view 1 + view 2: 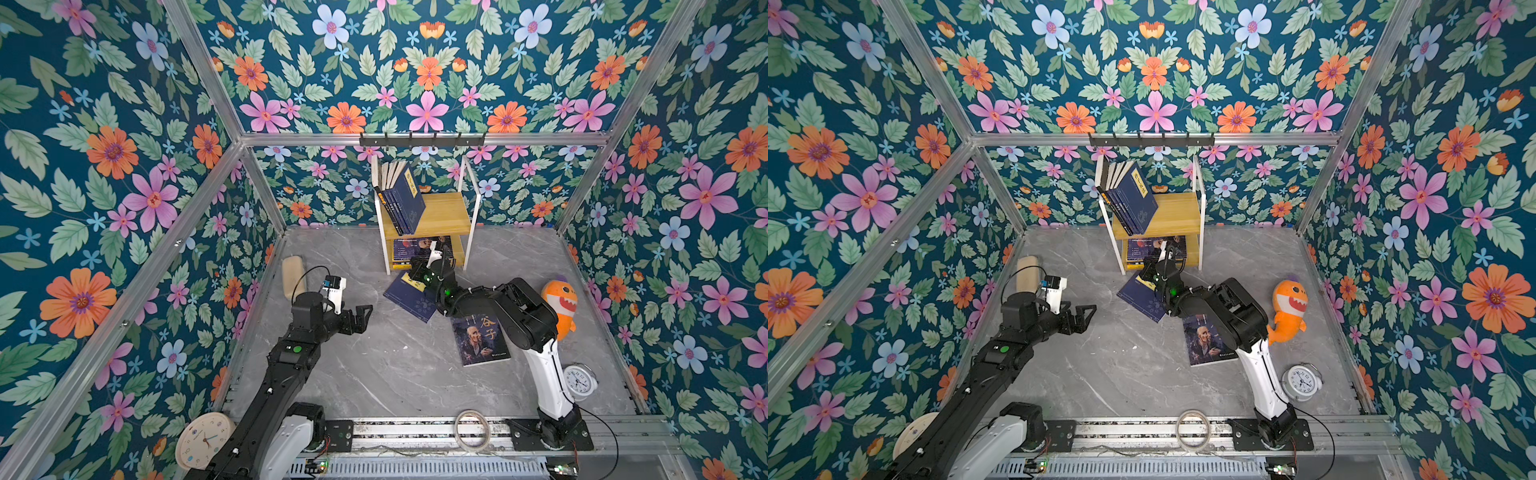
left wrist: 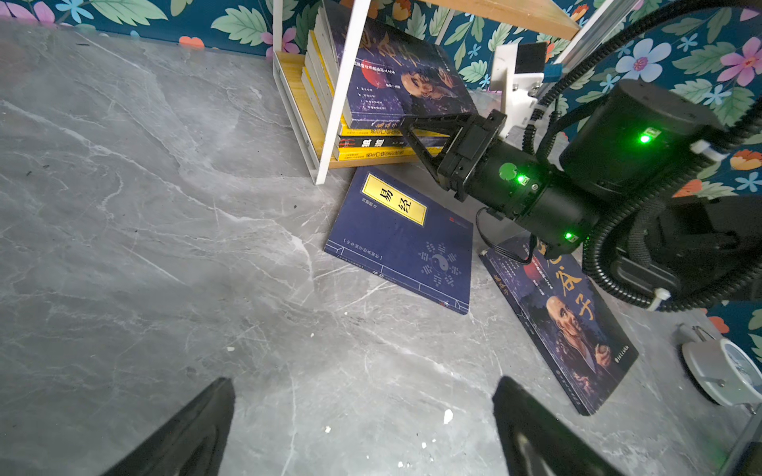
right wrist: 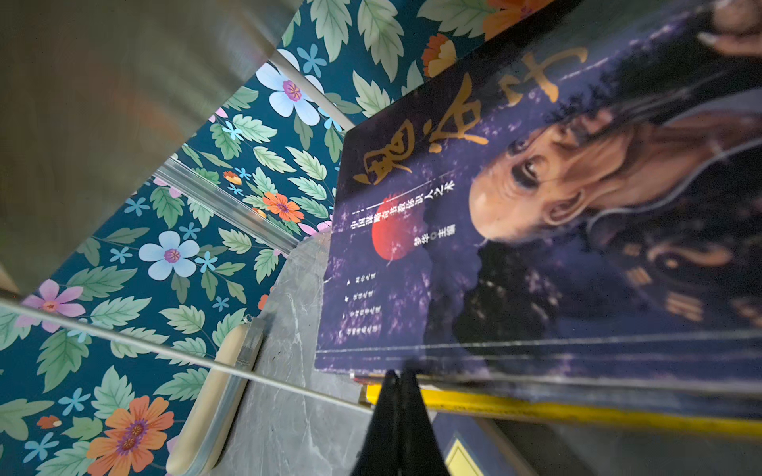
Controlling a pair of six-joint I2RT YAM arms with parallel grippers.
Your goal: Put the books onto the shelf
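Stack point(image 2: 383, 103) lies flat on the lower tier of the shelf point(image 1: 444, 212); right gripper point(image 3: 399, 377), clenched and empty, butts its edge, probably squaring it. Left gripper point(image 1: 362, 318) hangs released, clear. Navy book point(image 2: 396, 243) and portrait book point(image 2: 577, 329) await on the grey marbled table point(image 1: 374, 374); floral walls point(image 1: 124, 166) enclose it.

My left gripper point(image 2: 363, 385) has matt black plastic fingers point(image 2: 194, 428). The grey marble-patterned tabletop point(image 2: 144, 247) looks smooth. The dark old-man portrait paperback point(image 2: 569, 329) wears a glossy paper cover. The small two-tier shelf point(image 2: 340, 107) pairs pale smooth wooden boards with a white painted metal frame.
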